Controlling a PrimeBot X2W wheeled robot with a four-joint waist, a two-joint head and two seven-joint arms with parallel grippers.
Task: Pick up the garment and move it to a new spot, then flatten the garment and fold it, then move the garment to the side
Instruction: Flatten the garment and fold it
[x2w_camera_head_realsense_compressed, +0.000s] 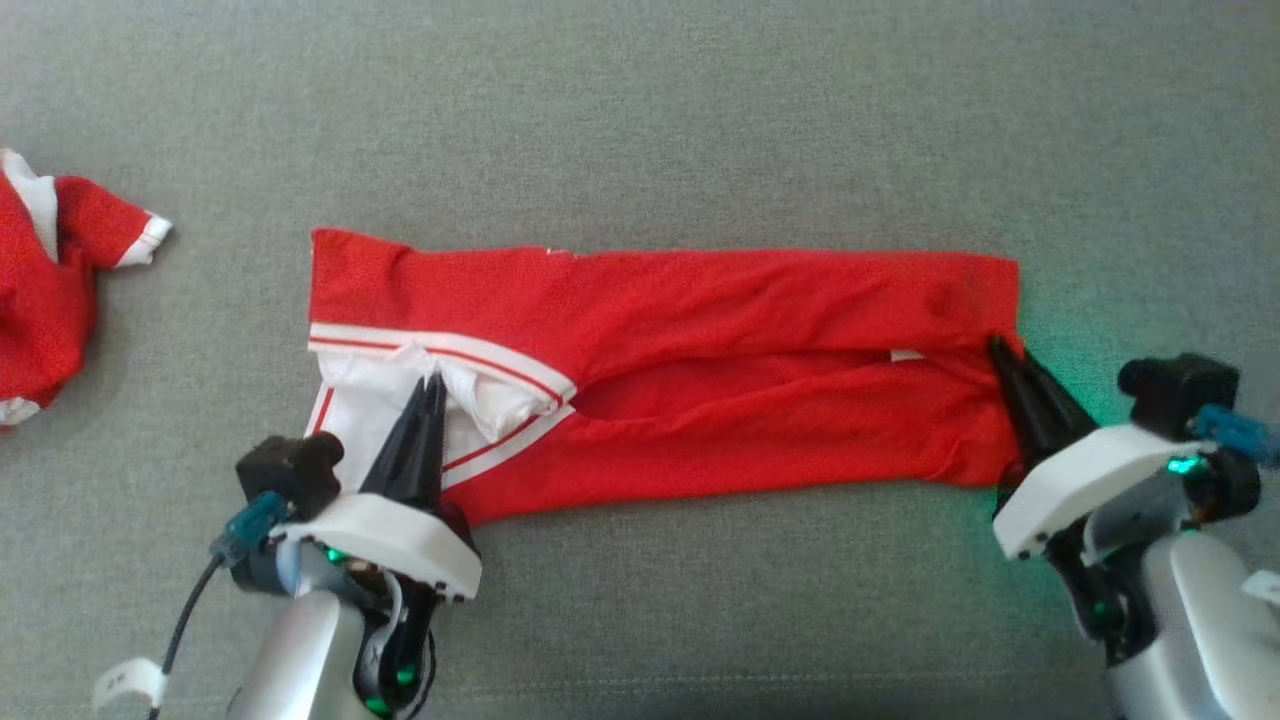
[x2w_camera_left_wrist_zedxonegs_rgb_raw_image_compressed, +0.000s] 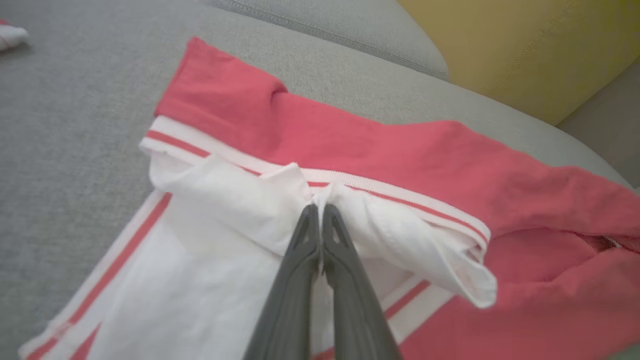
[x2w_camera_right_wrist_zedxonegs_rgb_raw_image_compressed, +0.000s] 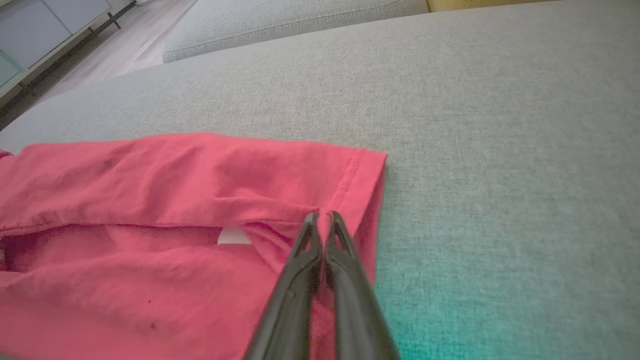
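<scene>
Garment (x2w_camera_head_realsense_compressed: 700, 300), red, folded lengthwise, lying flat

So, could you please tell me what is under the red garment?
The grey cushion shows all around the red garment, which lies flat on it; whatever else is beneath the cloth is covered.

A second red shirt (x2w_camera_head_realsense_compressed: 45, 290), well left of the garment (x2w_camera_head_realsense_compressed: 700, 300), runs off the picture's edge. The left gripper (x2w_camera_head_realsense_compressed: 433, 380) hides part of the garment's white collar (x2w_camera_head_realsense_compressed: 370, 405). The white tag (x2w_camera_head_realsense_compressed: 906, 355) at its right end is too small to read.
</scene>
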